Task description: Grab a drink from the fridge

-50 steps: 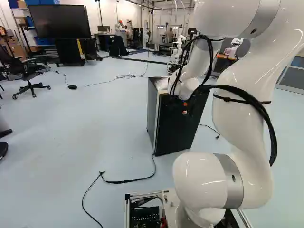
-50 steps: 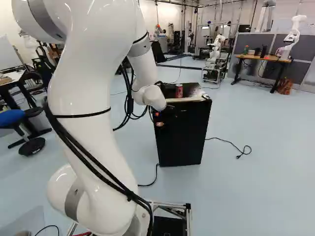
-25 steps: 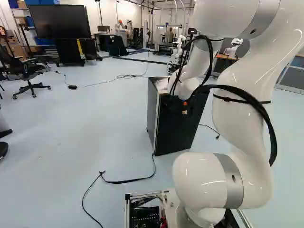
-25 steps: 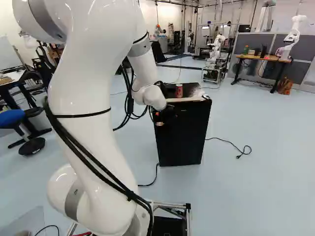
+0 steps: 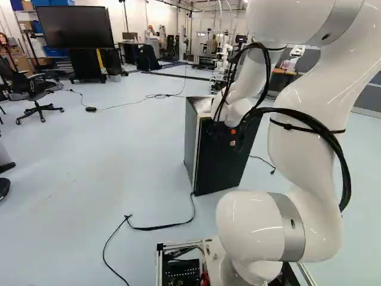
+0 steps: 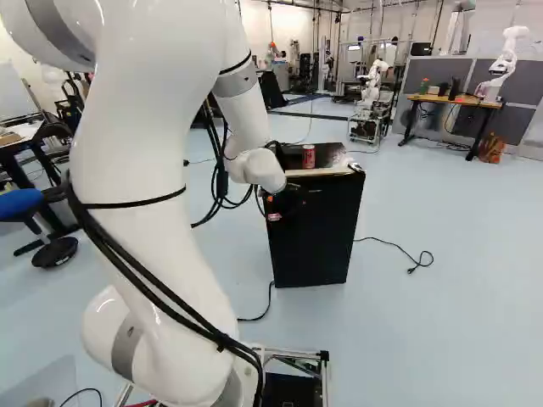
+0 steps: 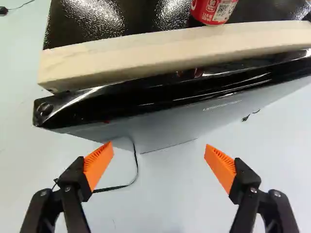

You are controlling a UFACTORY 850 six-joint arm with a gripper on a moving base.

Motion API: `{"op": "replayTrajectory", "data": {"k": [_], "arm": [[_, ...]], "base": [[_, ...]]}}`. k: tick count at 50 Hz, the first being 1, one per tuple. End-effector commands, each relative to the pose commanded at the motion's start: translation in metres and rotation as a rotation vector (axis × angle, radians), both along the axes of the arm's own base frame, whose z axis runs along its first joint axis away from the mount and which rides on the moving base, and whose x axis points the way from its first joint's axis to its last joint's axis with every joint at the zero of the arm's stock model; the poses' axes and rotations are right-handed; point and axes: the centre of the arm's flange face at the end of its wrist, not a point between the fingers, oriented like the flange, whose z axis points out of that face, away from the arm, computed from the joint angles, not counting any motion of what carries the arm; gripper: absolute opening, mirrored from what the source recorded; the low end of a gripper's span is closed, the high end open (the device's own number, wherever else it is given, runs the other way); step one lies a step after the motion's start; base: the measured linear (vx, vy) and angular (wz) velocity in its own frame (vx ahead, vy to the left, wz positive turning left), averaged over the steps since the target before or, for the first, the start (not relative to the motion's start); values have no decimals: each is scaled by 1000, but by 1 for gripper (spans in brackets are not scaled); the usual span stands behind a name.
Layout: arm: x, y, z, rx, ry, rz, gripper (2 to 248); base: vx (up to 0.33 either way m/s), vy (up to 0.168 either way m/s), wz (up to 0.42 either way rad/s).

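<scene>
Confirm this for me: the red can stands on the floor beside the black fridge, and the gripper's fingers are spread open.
Not quite. The right base view shows the red can standing on top of the black fridge, not beside it. The fingers are spread open, as you say.

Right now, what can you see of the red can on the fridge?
The red can stands upright on the black top of the fridge, close by the pale strip along the front. It looks like metal, with white print and a barcode on its side. The wrist view shows only its lower part. The open gripper does not touch it.
</scene>
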Motion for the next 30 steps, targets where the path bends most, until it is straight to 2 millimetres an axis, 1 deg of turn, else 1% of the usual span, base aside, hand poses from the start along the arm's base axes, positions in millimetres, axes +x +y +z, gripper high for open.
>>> {"op": "replayTrajectory", "data": {"k": [15,30], "arm": [[1,0,0,0,0,0,247],[9,0,0,-1,-4,3,247]], "base": [[0,0,0],[0,0,0]]}}
